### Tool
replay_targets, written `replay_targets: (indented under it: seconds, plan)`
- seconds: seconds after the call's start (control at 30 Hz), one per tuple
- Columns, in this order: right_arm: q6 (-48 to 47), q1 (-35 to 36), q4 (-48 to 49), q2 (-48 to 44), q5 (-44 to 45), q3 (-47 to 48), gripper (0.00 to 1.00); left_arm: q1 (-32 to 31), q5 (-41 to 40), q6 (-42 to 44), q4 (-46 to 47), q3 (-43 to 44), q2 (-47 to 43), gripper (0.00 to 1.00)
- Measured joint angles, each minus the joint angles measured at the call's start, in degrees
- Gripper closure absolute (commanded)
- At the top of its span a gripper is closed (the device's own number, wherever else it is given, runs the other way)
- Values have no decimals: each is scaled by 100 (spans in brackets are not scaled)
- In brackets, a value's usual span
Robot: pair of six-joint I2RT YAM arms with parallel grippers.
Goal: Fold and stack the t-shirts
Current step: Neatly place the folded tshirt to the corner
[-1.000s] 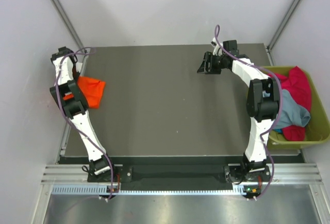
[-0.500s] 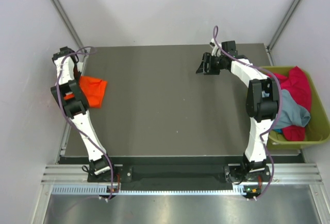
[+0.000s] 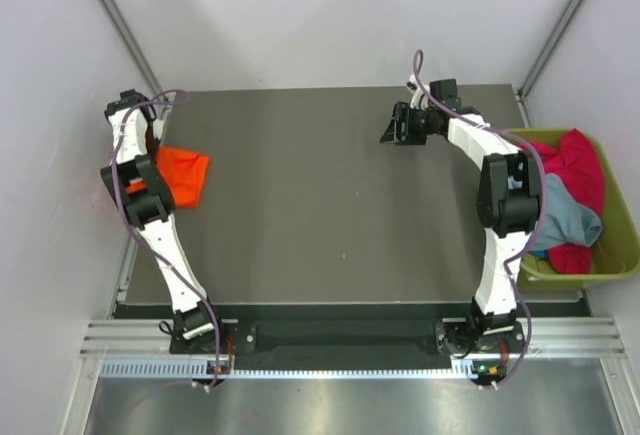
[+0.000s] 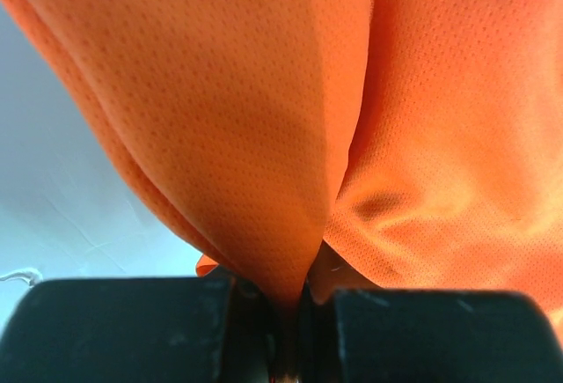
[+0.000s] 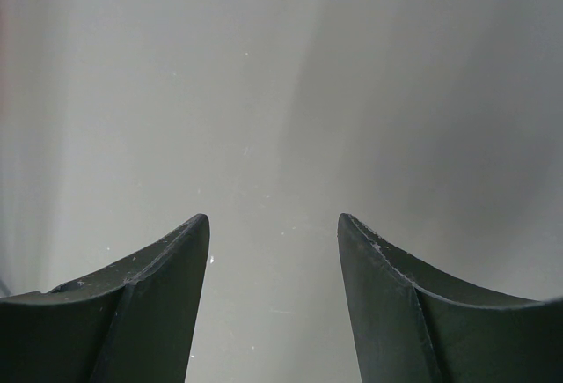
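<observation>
One bright orange t-shirt [image 3: 183, 177] is sitting bunched at the left edge of the dark table [image 3: 320, 225], in the upper left of the top view. The left gripper [image 4: 286, 299] is pinching a fold of its mesh cloth tightly between closed jaws, as the left wrist view is showing. The right gripper [image 5: 273, 229] is hanging with its fingers spread and nothing between them, above the table toward the upper right of the top view, well apart from that shirt. A magenta-red t-shirt [image 3: 575, 160] and a grey-blue t-shirt [image 3: 572, 217] are lying heaped in the olive-green bin [image 3: 625, 255] at the right edge. The step in hand is looking like setting the orange shirt down at the left edge and letting go. Doing it well is probably meaning opening the jaws low and steadily, so the cloth is settling rather than rolling up. A pinch catching several layers at once is risking a twisted, lumpy spread.
</observation>
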Motion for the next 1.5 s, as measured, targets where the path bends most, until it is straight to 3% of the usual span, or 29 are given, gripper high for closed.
replay_targets:
  seconds: [0.07, 0.1, 0.13, 0.17, 0.37, 0.5, 0.6, 0.73, 0.87, 0.97, 1.2, 1.5]
  plan:
    - [0, 0, 0, 0, 0, 0, 39, 2, -31, -2, -2, 0, 0, 80]
    - [0, 0, 0, 0, 0, 0, 39, 2, -39, -13, -2, 0, 0, 42]
    - [-2, 0, 0, 0, 0, 0, 39, 2, -46, 22, -2, 0, 0, 28]
    - [-2, 0, 2, 0, 0, 0, 39, 2, -59, -20, 0, 0, 0, 24]
    - [-7, 0, 2, 0, 0, 0, 39, -39, -52, -444, 188, -96, -133, 17]
    - [-39, 0, -2, 0, 46, 0, 39, -378, -37, -750, 691, -634, -826, 14]
    - [-155, 0, -11, -33, 219, 4, 38, -1156, -227, -780, 1121, -525, -1150, 6]
    - [-435, 2, -166, -205, 612, 199, 35, -2673, -426, -651, 2337, -293, -1346, 1]
    - [-737, 2, -173, -605, 1174, 535, 16, -3462, 210, -866, 3097, -245, -1526, 1]
    - [-953, 2, -170, -1196, 1683, 570, 1, -3414, 688, -1224, 3224, -120, -1593, 1]
    - [-1589, 0, -50, -2546, 2903, 105, 0, -3185, 1683, -2024, 3099, -376, -1652, 1]
    - [-1945, -48, -199, -3827, 3945, -1513, 0, -3230, 3630, -3193, 3381, -1399, -2424, 1]
